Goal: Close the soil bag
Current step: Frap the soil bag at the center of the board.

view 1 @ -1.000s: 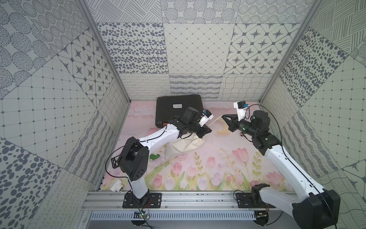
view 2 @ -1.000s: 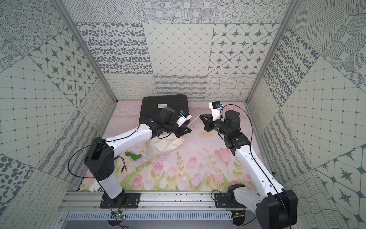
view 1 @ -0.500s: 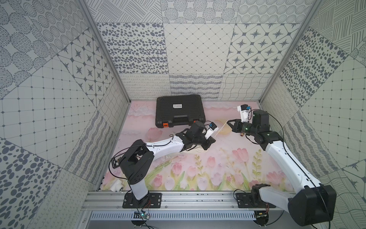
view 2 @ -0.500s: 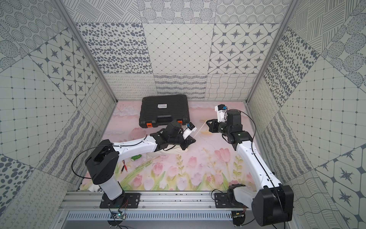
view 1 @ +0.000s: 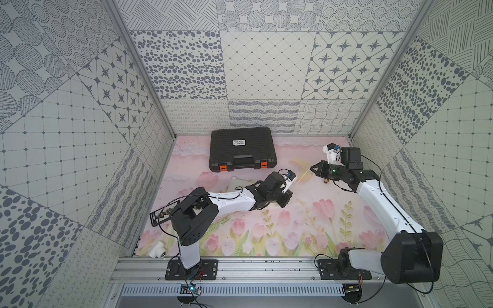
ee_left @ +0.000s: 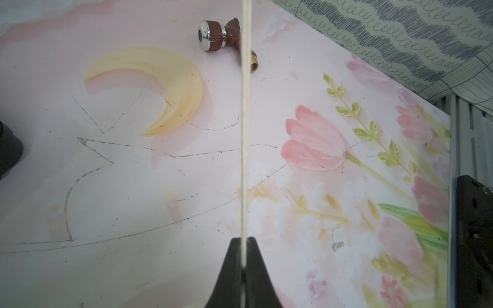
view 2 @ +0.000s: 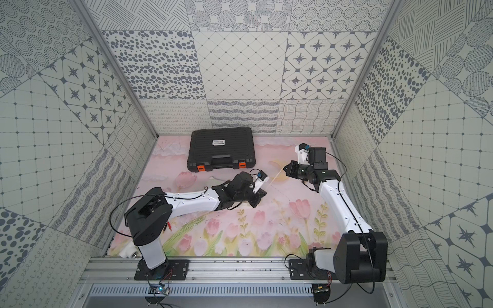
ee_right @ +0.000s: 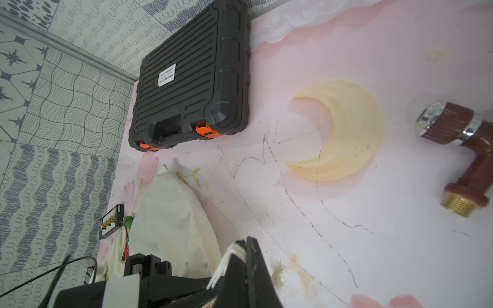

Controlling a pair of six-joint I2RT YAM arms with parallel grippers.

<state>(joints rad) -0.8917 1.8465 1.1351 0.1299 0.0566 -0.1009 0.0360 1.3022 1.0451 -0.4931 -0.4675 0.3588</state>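
Your floral mat [view 1: 293,226] carries the black case [view 1: 241,149] at its far edge; just nearer you, the soil bag [ee_right: 170,213] lies slumped, mostly hidden beneath the left arm [view 1: 229,204] in both top views; a brown tap [ee_left: 226,34] lies near the right gripper [ee_right: 246,246], which clamps the frayed end of the cord [ee_left: 245,133]; your left gripper [ee_left: 242,244] pinches that cord too, and it runs taut between them

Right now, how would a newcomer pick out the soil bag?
Find the black case at the back of the floral mat. Just in front of it, half hidden by the left arm, lies the soil bag. It alone is soft, cream cloth.
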